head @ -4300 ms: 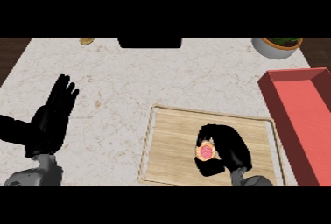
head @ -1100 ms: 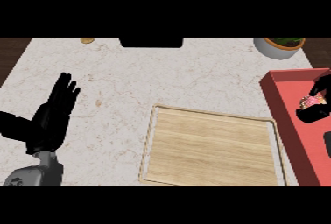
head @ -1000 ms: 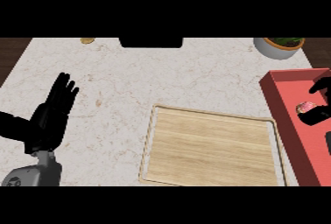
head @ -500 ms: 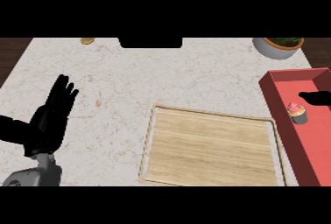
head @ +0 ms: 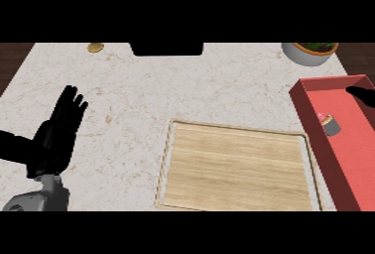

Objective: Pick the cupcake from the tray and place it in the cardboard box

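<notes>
- Cupcake (head: 329, 123): lies tipped over inside the cardboard box (head: 350, 163), at the right edge of the frame, roughly level with the upper rim of the tray. No hand touches it.
- Cardboard box: red, open-topped, running down the right side of the frame; its near wall lies just beside the tray's right rim.
- Tray (head: 238, 168): light wood, lower centre of the frame, nothing on it.
- Right hand (head: 362, 94): only a dark tip shows at the right edge, above the cupcake and apart from it. Whether its fingers are straight or curled cannot be told.
- Left hand (head: 60, 129): at the left of the frame, resting with fingers straight and pointing up, holding nothing.
- Handling judgement: the cupcake is probably light and small, with a soft pink top that would smear or crush under contact. The grey wrapper at the base looks like the stiffer part; take hold there, from the sides, turning it upright.
- Task status, judged from the layout: placement appears complete.
- Table (head: 183, 84): pale marble surface; a potted plant (head: 313, 51) sits at upper right.
</notes>
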`<state>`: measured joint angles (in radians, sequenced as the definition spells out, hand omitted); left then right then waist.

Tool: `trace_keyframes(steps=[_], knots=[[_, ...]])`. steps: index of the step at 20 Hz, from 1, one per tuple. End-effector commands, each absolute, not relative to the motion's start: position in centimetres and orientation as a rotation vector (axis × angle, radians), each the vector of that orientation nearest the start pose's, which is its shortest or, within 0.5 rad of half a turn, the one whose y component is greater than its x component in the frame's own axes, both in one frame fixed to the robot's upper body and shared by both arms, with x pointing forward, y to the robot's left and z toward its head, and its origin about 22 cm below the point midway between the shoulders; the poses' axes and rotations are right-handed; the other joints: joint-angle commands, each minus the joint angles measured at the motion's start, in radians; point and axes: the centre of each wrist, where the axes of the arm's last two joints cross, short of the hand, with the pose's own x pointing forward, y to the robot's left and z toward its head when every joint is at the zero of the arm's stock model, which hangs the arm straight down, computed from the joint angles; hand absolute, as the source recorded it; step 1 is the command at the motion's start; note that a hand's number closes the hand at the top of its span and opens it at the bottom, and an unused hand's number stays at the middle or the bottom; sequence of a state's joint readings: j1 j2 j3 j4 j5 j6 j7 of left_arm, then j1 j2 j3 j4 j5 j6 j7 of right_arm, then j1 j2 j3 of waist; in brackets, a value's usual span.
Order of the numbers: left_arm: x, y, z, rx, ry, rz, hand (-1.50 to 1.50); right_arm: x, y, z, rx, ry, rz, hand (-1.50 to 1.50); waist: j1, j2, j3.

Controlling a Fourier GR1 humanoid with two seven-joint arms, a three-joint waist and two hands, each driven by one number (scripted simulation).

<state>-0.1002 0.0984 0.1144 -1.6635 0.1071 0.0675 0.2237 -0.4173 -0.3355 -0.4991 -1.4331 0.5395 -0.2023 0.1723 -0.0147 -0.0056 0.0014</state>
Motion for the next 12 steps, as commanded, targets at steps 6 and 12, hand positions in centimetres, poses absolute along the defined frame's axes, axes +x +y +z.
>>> trace_keyframes(steps=[6, 12], knots=[[25.0, 25.5, 5.6, 0.076, -1.543, 0.111, 0.0, 24.8, -42.0, 12.3, -0.917, -1.686, -0.348, -1.5, 0.008, 0.003, -0.001], [27.1, 26.5, 5.2, 0.081, -1.548, 0.117, 0.0, 21.3, -46.0, 13.7, -0.951, -1.738, -0.442, -1.5, 0.007, 0.005, -0.001]])
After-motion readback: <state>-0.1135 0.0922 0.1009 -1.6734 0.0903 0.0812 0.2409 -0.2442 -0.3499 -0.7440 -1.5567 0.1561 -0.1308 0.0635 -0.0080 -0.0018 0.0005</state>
